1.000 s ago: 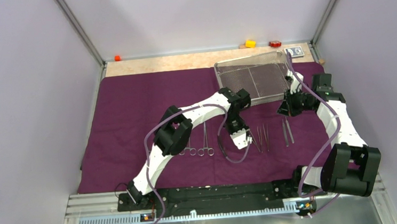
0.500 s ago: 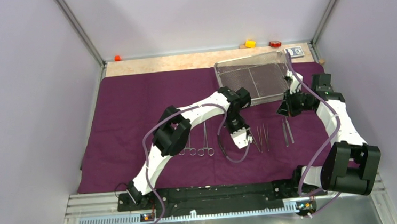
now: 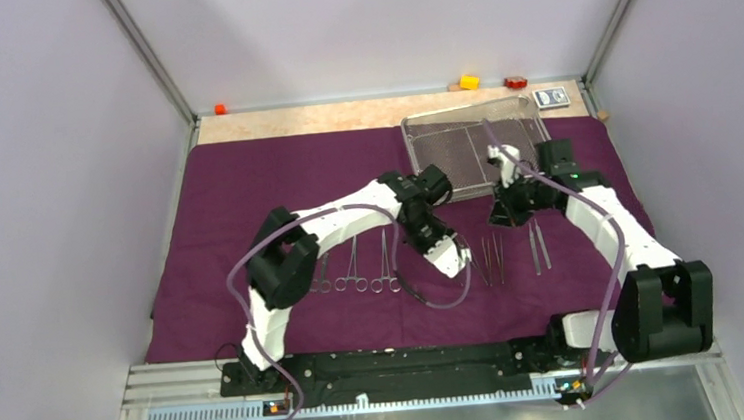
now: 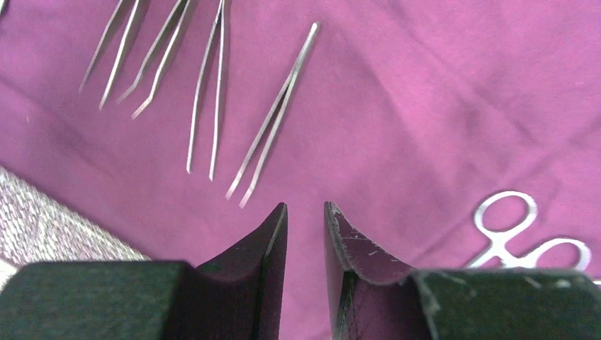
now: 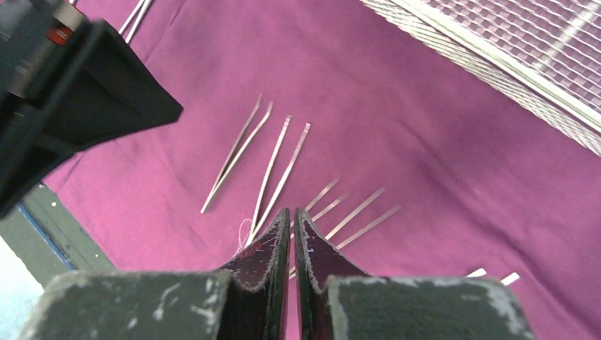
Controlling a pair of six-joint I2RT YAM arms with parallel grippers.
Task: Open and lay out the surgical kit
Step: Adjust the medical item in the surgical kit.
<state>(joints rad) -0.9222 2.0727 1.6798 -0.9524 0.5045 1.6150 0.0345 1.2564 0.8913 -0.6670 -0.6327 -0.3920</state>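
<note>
**Four tweezers [image 4: 273, 120] out of the tray [image 3: 449, 154], nothing in either gripper**

Laid side by side on the purple cloth wrap [image 3: 247, 200], just off the tray's near rim. Long axes square to that rim: forked tips toward the tray, joined ends away from it. Ring-handled clamps [image 3: 358, 274] on the same cloth past the tray's left corner, parallel to the tweezers, rings away from the tray. No tool seen on the bare mesh, though part of it is hidden behind the right arm.

Left gripper [image 4: 305, 207]: off the tray's near-left corner, between clamps and tweezers. Fingers parted by a narrow gap with bare cloth showing through, nothing held. Closest tweezers just ahead of the fingertips, a little to one side.

Right gripper [image 5: 292, 211]: fingers pressed together, nothing seen between them. Hanging over the tip ends of the row, between tweezers and near rim.

Judged near the end of the layout, perhaps only spacing left. Any pick to close across the long axis, so parallel to the near rim. Right gripper likely nearer overall, but needing to open first. Left better placed for the pair beside the clamps.
</note>
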